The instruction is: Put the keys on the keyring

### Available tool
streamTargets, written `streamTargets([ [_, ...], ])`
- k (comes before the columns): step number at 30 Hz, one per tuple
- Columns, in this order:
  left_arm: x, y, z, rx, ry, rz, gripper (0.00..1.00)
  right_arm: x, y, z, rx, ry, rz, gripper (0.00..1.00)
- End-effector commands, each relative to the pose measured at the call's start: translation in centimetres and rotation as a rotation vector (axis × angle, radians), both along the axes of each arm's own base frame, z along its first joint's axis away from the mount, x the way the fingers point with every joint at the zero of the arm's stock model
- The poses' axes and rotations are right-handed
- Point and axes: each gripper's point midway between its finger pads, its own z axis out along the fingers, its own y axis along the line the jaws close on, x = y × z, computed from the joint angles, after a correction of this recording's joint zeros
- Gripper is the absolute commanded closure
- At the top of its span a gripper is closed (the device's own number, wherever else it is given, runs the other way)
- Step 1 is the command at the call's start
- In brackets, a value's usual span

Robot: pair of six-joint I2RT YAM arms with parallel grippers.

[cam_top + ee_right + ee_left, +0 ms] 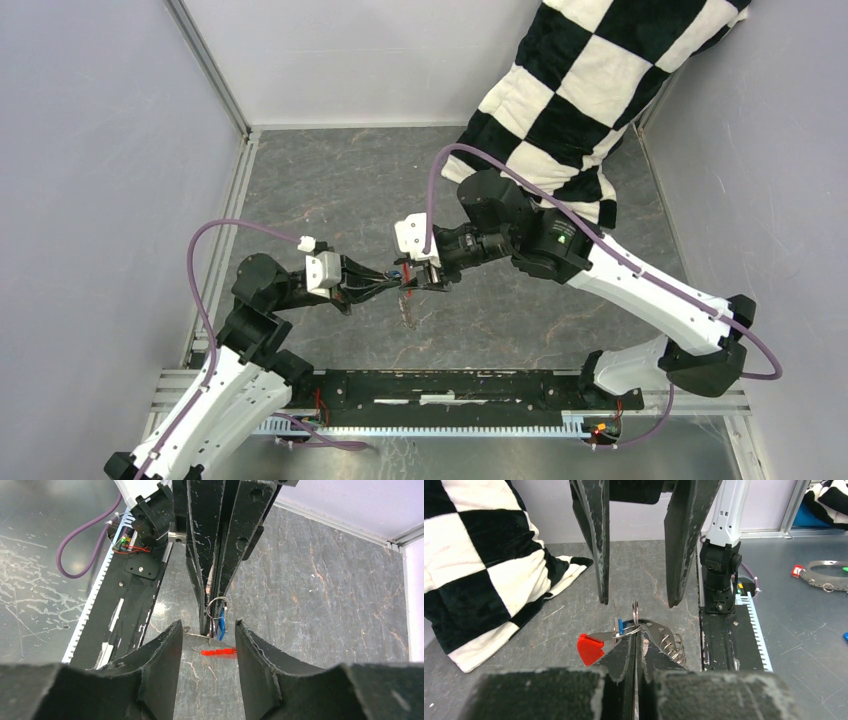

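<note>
My left gripper [636, 635] is shut on the keyring [635, 612], a thin metal loop that sticks up out of its closed tips. A red tag [590, 649] and a blue-headed key [619, 626] hang from the loop beside the fingers. A silver metal piece [659, 629] shows just behind the tips. My right gripper [207, 630] faces the left one, its jaws apart on either side of the keyring [216, 611] without touching it. Below that loop hang the blue key [221, 625] and the red tag [219, 652]. From above, both grippers meet over mid-table [407, 278].
A black-and-white checkered cloth [590, 90] lies at the back right, close behind the right arm. A black rail [450, 385] runs along the near edge between the arm bases. Grey walls [100, 150] stand close on both sides.
</note>
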Motion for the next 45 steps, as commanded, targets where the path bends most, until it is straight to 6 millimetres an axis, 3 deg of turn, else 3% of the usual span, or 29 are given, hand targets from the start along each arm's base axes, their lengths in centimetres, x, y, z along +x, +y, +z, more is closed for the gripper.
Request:
streamTargets([
  [1,-0.7,0.3,2.3,-0.012,-0.125,-0.015,0.98,0.4,0.5,1.2,0.019,-0.037,-0.012,0.52],
  [15,-0.8,0.4,2.1,0.001,-0.137,-0.019,0.98,0.5,0.8,0.7,0.004,-0.036,-0.01,0.72],
  [20,-0.7,0.4,2.0,0.003,-0.132,-0.02,0.98,0.4,0.9,0.5,0.001,-0.034,-0.003,0.88],
  [27,-0.7,0.2,2.2,0.004,-0.129,-0.028,0.98,0.8,1.0,-0.4,-0.025,-0.027,-0.018,0.89],
  [29,-0.7,0.2,2.2,0.006,-0.127,-0.029,0.98,1.0,1.1,-0.5,-0.032,-0.029,-0.026,1.0],
  [31,-0.6,0.2,2.1,0.011,-0.128,-0.028,0.98,1.4,1.1,-0.5,-0.033,-0.035,-0.046,1.0],
  [32,-0.5,0.2,1.9,0.017,-0.128,-0.028,0.96,1.5,1.1,-0.4,-0.03,-0.038,-0.056,1.0],
  [34,-0.3,0.3,1.0,0.061,-0.128,-0.023,0.81,1.5,1.1,-0.1,-0.008,-0.03,-0.063,1.0],
  [39,0.1,1.0,-2.0,0.205,-0.159,-0.011,0.61,1.1,0.3,0.5,0.085,0.044,-0.044,1.0],
  [45,-0.4,1.9,-2.9,0.248,-0.214,0.008,0.59,1.1,-0.7,0.0,0.095,0.131,-0.022,1.0],
])
